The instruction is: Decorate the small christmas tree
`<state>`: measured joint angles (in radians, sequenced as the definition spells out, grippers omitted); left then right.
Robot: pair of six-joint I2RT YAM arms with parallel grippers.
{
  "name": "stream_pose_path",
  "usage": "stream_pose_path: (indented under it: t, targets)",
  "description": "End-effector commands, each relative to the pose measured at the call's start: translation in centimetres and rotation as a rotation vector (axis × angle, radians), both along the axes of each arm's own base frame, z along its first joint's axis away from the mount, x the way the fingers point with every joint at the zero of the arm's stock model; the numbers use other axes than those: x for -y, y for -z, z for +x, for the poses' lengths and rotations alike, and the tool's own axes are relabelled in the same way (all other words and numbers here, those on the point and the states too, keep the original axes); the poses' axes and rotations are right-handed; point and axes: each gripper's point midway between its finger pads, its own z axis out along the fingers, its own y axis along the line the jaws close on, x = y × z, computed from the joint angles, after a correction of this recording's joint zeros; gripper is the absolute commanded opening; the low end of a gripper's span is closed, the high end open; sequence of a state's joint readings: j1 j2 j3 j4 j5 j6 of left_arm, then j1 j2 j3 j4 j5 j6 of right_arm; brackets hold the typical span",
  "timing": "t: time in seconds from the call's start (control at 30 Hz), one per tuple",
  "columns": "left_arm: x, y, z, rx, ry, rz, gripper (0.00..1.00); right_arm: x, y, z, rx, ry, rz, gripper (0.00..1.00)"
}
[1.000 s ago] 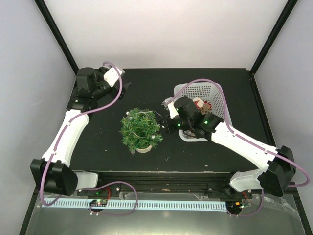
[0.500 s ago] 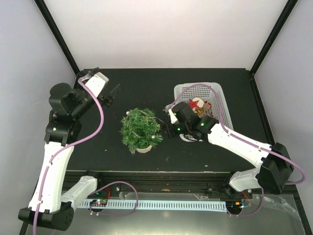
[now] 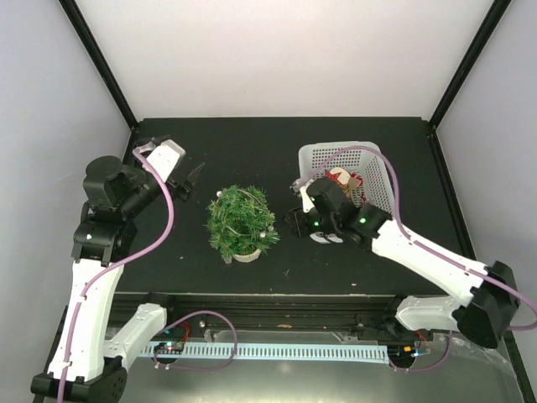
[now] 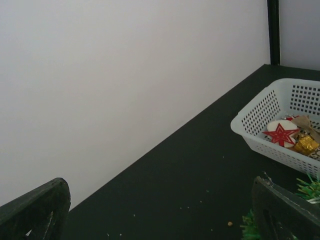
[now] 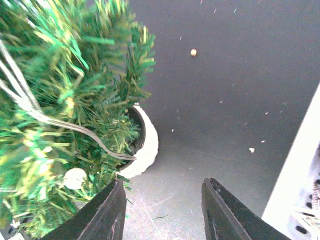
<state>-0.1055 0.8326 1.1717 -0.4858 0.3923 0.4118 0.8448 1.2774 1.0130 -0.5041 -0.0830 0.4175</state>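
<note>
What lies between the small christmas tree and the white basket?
The right claw, open and empty, hangs between the small christmas tree and the white basket in the top view; the right wrist view shows bare table beneath.

bristly tree [image 3: 242, 220], matt table [image 3: 252, 151], perforated plastic basket [image 3: 336, 149].

Tally by kind
One small christmas tree [image 3: 242, 221], one white basket [image 4: 260, 114]; inside, one red star [image 4: 281, 135], one gold parcel [image 4: 305, 145].
</note>
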Motion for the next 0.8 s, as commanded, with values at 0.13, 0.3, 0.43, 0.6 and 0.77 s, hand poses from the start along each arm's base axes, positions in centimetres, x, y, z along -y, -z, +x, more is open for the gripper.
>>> stream_pose_path:
  t: [0.13,0.3,0.43,0.6,0.77]
  targets:
    - [-1.1,2.1,-1.4,-0.233,-0.056,-0.036,0.99,5.5,-4.9,1.9,0.157,0.267,-0.012,0.52]
    - [-1.7,5.0,-1.5,-0.43,0.03,-0.229,0.99,9.4,-3.4,5.0,0.097,0.418,-0.078,0.52]
    - [-3.1,6.6,-1.0,-0.514,0.078,-0.355,0.99,12.7,-1.7,8.4,0.033,0.537,-0.1,0.52]
    - [-3.0,9.1,-1.8,-0.606,0.128,-0.418,0.99,14.1,-0.7,13.0,-0.015,0.632,-0.113,0.53]
    - [-2.2,9.8,-3.3,-0.587,0.181,-0.442,0.99,15.1,1.9,17.4,-0.117,0.686,-0.023,0.54]
